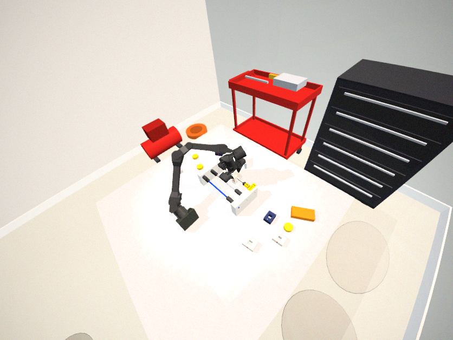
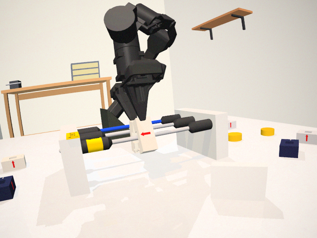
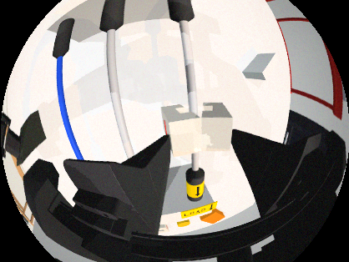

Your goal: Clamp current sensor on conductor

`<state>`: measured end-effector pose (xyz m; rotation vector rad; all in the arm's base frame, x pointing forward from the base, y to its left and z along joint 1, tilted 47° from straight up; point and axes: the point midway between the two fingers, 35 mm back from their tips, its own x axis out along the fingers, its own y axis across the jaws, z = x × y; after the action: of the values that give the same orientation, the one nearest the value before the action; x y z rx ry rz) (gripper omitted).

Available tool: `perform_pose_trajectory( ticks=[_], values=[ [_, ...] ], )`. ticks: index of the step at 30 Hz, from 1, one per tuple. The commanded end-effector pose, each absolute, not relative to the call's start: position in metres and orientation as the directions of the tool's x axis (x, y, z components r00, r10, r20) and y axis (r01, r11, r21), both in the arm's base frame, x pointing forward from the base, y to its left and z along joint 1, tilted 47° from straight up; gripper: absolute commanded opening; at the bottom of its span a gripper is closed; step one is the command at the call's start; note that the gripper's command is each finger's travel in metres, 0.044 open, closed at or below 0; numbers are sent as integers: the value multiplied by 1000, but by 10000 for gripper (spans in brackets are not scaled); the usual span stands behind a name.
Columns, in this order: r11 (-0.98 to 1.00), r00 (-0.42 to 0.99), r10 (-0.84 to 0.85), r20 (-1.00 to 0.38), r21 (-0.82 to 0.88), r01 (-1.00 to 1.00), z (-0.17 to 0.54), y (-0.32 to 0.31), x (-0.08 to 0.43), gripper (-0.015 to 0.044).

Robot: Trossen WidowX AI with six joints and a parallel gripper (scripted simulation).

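Observation:
The cream split-core sensor (image 1: 234, 179) (image 2: 147, 139) (image 3: 182, 138) is at the right-hand grey conductor (image 2: 174, 130) (image 3: 189, 79), the one with a yellow-banded sleeve. The conductor runs in at one side of the sensor and out at the other. The sensor's red arrow points toward that sleeve and the yellow LOAD marker (image 1: 250, 186) (image 2: 72, 135) (image 3: 199, 209). My gripper (image 2: 138, 119) (image 3: 201, 137) is shut on the sensor from above, one finger on each half. A gap shows between the halves in the wrist view. Whether the conductor sits fully inside is hidden.
A middle grey conductor (image 2: 163, 126) (image 3: 121, 113) and a blue conductor (image 1: 218, 189) (image 2: 115, 127) (image 3: 68, 121) run alongside, between two pale end blocks (image 2: 71, 169) (image 2: 221, 138). Navy sensors (image 1: 270, 217) (image 2: 289, 148), white sensors (image 1: 250, 243), yellow discs (image 1: 288, 227) and an orange block (image 1: 302, 213) lie around.

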<state>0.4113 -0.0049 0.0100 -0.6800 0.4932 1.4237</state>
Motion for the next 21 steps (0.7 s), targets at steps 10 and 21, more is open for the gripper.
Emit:
perform_pose_trajectory(
  ticks=[10, 21],
  values=[
    [-72, -20, 721, -693, -47, -996, 6, -3, 419, 0],
    [-102, -61, 720, -691, -18, -995, 8, -2, 422, 79]
  ],
)
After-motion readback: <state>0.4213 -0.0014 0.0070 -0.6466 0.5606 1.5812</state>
